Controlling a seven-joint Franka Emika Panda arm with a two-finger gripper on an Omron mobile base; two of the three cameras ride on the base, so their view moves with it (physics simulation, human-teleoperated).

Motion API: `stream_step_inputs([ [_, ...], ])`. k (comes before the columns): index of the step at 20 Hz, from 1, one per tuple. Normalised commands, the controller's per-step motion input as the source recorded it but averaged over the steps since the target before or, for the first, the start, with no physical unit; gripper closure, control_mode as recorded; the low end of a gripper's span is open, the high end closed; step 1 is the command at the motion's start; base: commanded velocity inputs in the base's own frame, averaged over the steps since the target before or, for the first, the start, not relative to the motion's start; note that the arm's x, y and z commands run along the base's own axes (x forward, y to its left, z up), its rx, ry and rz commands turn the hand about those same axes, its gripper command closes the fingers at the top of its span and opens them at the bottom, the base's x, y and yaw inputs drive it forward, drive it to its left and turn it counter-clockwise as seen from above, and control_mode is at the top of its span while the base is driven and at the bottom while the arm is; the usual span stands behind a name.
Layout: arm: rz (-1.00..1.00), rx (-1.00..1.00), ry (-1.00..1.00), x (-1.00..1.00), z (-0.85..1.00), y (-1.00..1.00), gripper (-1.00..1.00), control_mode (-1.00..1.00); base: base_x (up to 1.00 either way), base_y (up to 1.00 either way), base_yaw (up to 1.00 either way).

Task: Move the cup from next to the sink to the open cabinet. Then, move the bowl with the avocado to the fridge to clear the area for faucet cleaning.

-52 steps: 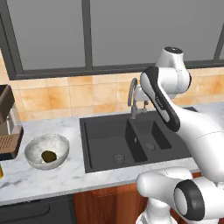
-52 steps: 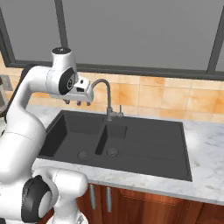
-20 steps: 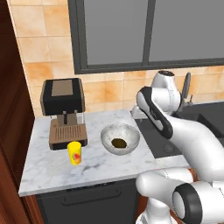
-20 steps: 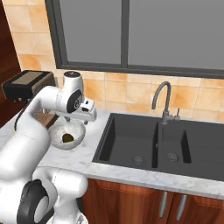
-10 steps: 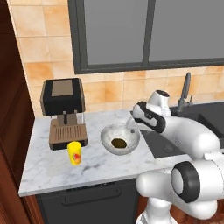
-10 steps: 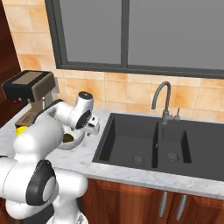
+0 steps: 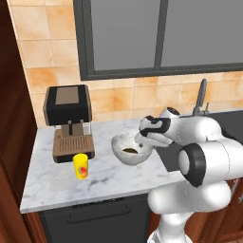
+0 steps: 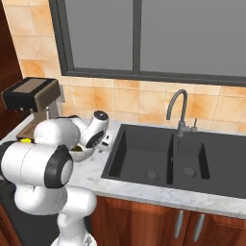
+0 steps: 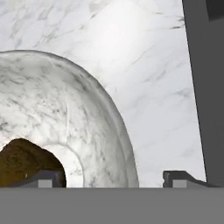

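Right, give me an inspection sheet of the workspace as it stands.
Surface: white marble counter, left of the black sink.
Job's things: bowl on the counter with the avocado inside; yellow cup upright in front of the coffee machine; faucet behind the sink.
Clutter: coffee machine only.
Grippers: gripper low over the bowl's rim, jaws open, one fingertip inside, one outside; nothing held.
Cables: nothing seen.
Surroundings: tiled wall, dark window, wooden cabinets below.
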Motion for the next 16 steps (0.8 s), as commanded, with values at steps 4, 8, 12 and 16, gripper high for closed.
stream_step_inputs([
  [4, 0.0, 0.0, 0.01, 0.04, -0.03, 0.01, 1.0, -1.0, 0.0, 0.0, 0.0],
  [8, 0.0, 0.0, -0.04, -0.07, 0.08, 0.0, 1.0, -1.0, 0.0, 0.0, 0.0],
  [12, -0.05, 0.12, -0.13, -0.26, 0.79, 0.0, 1.0, -1.0, 0.0, 0.0, 0.0],
  [16, -0.23, 0.16, -0.15, -0.3, 1.0, -0.01, 1.0, -1.0, 0.0, 0.0, 0.0],
])
